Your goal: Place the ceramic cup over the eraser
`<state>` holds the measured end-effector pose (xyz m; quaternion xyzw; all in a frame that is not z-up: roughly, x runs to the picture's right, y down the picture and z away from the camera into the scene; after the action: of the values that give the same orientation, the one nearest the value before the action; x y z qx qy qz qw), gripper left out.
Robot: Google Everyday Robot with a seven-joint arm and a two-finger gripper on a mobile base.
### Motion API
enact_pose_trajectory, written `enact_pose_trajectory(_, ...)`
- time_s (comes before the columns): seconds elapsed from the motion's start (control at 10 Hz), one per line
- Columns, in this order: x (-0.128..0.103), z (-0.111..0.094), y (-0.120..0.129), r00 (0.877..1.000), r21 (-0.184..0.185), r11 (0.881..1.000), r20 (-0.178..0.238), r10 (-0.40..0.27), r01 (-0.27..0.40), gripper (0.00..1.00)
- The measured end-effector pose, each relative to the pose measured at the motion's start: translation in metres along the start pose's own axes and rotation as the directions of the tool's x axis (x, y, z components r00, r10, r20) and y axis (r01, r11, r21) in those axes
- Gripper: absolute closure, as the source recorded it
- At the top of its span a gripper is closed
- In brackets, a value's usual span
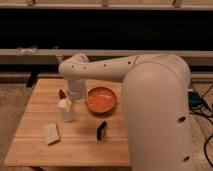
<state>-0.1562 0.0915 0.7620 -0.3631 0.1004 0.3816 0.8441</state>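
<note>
The white ceramic cup stands upright on the left part of the wooden table. My gripper is right over the cup's top, at the end of the white arm that reaches in from the right. The black eraser lies on the table to the right of the cup and nearer the front, apart from both the cup and the gripper.
An orange bowl sits just right of the cup. A pale beige block lies front left. A small dark red item is behind the cup. My large white arm body covers the table's right side.
</note>
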Motion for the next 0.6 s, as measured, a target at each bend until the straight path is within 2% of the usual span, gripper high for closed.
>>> enact_pose_trajectory(0.6,-0.05,0.02,0.031,0.989,-0.008,0.99,0.037,-0.141,0.141,0.26)
